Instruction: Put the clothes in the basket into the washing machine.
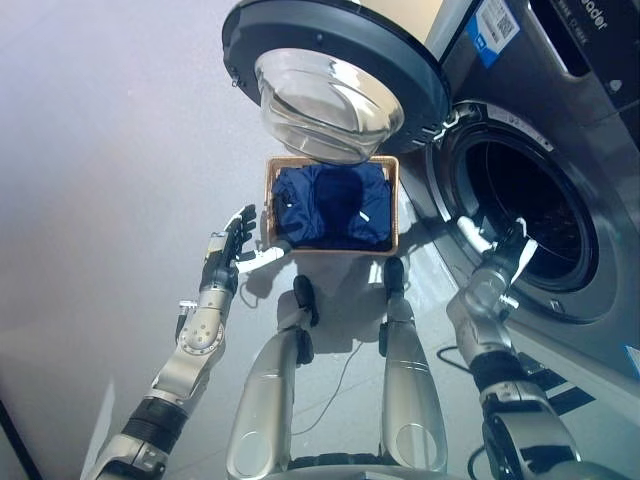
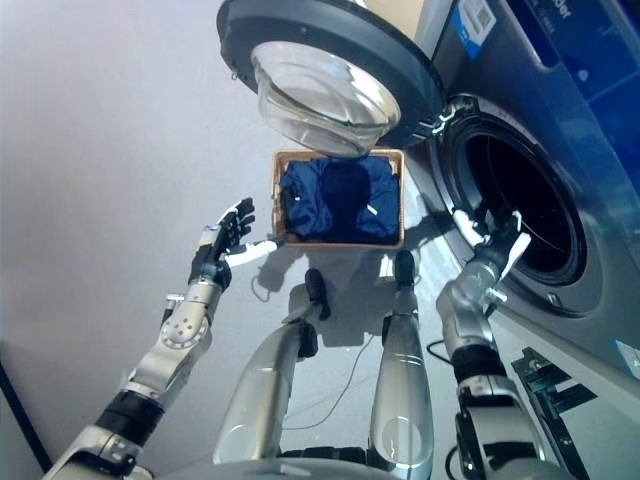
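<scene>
A tan basket [image 1: 270, 205] stands on the floor before me, filled with dark blue clothes [image 1: 333, 207]. The grey washing machine [image 1: 570, 120] is at the right, its round door [image 1: 330, 75] swung wide open above the basket and its dark drum [image 1: 525, 215] open. My left hand [image 1: 236, 242] is open, fingers spread, just left of the basket and apart from it. My right hand [image 1: 505, 245] is open and empty at the lower rim of the drum opening. In the right eye view the left hand [image 2: 230, 235] and right hand [image 2: 495, 235] show the same.
The grey floor [image 1: 110, 150] spreads wide to the left of the basket. The open door's glass bowl [image 1: 330, 105] hangs over the basket's far edge. The machine's front panel runs along the right side.
</scene>
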Available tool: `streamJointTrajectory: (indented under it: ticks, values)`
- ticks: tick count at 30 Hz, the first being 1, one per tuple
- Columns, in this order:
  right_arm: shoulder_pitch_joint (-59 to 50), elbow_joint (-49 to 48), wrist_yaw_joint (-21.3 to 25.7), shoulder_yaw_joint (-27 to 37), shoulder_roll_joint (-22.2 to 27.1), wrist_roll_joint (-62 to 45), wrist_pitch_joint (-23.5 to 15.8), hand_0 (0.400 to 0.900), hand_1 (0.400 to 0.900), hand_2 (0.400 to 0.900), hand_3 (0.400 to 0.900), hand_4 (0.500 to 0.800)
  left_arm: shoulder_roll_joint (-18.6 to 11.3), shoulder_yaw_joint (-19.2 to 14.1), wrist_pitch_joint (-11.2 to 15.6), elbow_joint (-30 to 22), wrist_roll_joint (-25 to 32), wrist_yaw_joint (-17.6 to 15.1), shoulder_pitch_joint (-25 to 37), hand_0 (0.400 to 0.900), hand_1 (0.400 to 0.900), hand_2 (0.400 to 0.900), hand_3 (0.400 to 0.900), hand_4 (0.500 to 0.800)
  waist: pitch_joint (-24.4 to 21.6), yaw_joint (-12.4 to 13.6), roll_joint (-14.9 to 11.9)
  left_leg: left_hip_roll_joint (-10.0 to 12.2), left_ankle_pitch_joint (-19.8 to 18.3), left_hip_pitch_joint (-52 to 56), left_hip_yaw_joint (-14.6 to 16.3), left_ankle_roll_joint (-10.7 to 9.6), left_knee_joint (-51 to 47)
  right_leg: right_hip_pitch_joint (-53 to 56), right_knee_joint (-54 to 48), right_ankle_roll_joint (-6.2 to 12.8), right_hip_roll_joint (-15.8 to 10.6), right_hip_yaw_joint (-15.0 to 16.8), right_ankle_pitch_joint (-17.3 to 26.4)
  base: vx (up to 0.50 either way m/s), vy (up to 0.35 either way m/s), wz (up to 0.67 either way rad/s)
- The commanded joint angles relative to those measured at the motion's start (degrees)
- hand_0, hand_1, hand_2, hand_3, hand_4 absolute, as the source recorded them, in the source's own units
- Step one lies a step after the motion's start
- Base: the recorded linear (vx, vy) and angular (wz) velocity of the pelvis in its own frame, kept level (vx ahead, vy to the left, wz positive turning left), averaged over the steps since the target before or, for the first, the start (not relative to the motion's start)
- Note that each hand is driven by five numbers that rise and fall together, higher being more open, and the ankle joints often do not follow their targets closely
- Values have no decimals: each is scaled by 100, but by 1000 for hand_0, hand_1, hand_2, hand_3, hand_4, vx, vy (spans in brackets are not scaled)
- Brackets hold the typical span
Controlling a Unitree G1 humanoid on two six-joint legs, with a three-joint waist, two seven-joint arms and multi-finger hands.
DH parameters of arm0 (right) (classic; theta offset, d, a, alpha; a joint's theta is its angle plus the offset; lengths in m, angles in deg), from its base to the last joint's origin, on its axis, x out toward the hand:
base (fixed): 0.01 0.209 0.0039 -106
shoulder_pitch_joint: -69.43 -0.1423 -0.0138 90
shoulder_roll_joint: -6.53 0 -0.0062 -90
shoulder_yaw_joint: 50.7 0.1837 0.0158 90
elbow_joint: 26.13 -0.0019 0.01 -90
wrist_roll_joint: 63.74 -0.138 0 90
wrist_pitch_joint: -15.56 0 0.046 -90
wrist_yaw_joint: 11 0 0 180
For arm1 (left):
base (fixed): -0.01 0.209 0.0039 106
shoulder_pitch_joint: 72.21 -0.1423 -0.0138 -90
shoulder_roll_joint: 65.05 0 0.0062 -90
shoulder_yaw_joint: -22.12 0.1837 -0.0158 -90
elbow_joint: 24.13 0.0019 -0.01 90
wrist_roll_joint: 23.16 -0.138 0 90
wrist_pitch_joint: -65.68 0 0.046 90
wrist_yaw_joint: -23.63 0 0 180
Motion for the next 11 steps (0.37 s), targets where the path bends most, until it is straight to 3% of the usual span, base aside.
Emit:
streamJointTrajectory:
  ticks: [1, 4, 11]
  values:
    - [417, 84, -150, -250, 236, 633, -170, 900, 900, 900, 900, 800, 70, -136, 344, 174, -429, -182, -356, 900, 900, 900, 900, 800, -918, 42, -277, 210, -770, 118, -495, -339, 360, 286, -389, 92, -99, -307, 197, 54, -40, 0]
    - [662, 571, -445, -431, 167, 676, -101, 900, 900, 900, 900, 800, 152, -113, 277, 639, -689, -200, -286, 900, 900, 900, 900, 800, -977, 74, -367, 257, -642, 484, -547, -360, 41, 623, -531, 101, -54, -383, 198, 67, -45, 4]
    - [774, 2660, -1548, -928, 58, 609, 197, 900, 900, 900, 900, 800, 357, -90, 353, 1541, -464, 213, -125, 900, 900, 900, 900, 800, -1171, 193, -339, 365, -122, 1231, -735, -485, -1056, 1144, -834, 88, 104, -656, 178, 46, -25, 13]
